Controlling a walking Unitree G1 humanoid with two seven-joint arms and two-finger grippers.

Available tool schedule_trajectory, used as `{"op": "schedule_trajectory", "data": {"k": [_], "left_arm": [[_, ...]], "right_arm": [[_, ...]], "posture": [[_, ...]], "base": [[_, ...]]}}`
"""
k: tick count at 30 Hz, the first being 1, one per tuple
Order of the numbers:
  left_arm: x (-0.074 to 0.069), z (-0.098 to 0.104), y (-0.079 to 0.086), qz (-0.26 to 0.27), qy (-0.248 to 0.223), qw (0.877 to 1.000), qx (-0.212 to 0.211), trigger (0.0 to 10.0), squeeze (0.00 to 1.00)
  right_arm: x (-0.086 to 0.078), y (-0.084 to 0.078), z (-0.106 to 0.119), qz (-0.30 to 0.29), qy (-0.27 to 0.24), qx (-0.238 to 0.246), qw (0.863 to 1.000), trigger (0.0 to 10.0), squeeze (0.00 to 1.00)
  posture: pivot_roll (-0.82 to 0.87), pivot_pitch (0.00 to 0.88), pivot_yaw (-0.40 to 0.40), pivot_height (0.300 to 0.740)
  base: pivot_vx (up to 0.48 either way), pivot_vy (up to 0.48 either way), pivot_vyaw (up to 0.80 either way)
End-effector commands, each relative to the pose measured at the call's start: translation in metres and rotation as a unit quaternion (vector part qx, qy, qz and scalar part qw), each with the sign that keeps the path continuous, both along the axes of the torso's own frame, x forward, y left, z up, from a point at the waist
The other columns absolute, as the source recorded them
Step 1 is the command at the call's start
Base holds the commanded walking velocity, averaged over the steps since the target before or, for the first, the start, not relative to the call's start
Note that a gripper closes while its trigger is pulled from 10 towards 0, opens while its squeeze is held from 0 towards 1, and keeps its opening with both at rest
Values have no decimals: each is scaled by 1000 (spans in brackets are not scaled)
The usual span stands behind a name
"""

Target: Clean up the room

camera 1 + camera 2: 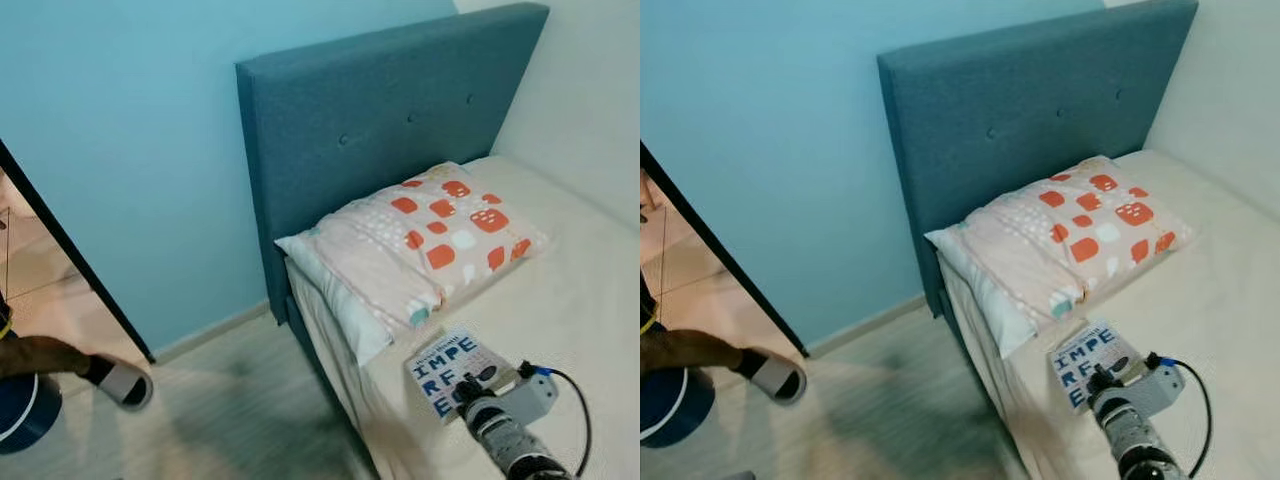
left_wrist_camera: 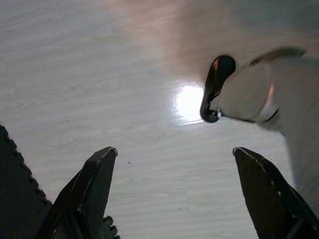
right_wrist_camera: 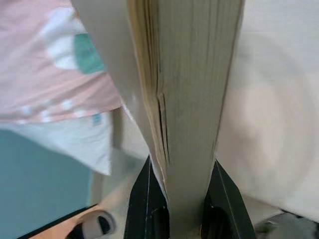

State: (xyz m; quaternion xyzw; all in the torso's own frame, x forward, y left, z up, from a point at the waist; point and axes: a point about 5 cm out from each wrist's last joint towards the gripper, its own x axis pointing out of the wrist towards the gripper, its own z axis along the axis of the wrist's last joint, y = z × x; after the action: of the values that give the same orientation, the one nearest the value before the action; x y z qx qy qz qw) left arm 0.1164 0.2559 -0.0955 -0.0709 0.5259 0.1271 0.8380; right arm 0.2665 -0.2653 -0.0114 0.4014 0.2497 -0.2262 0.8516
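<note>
A book [image 1: 455,372] with a white cover and large blue letters is being held above the bed, near a patterned pillow [image 1: 430,240]. The right gripper [image 3: 182,209] is clamping the book between its two black fingers, page edges facing the wrist camera. The left gripper [image 2: 174,194] is hanging over the pale wood floor [image 2: 99,74], fingers spread wide and holding nothing. A blue headboard [image 1: 380,130] is standing against the light blue wall [image 1: 120,140]. A person's slippered foot [image 1: 120,382] is showing by the doorway.
</note>
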Motion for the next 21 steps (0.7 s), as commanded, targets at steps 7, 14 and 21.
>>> {"op": "schedule_trajectory", "data": {"k": [7, 14, 21], "left_arm": [[-15, -2, 7, 0, 24, 1000, 14, 10000, 0], [-17, -2, 8, 1, 25, 1000, 15, 10000, 0], [-19, -3, 7, 7, 21, 1000, 10, 10000, 0]], "right_arm": [[11, 21, 3, 30, -21, 78, 996, 10000, 0], [18, 22, 11, 19, -59, 119, 991, 10000, 0], [6, 6, 7, 29, 13, 114, 993, 10000, 0]], "posture": [[-13, 196, 13, 615], [-6, 200, 15, 600], [11, 203, 11, 580]], "base": [[0, 0, 0], [0, 0, 0], [0, 0, 0]]}}
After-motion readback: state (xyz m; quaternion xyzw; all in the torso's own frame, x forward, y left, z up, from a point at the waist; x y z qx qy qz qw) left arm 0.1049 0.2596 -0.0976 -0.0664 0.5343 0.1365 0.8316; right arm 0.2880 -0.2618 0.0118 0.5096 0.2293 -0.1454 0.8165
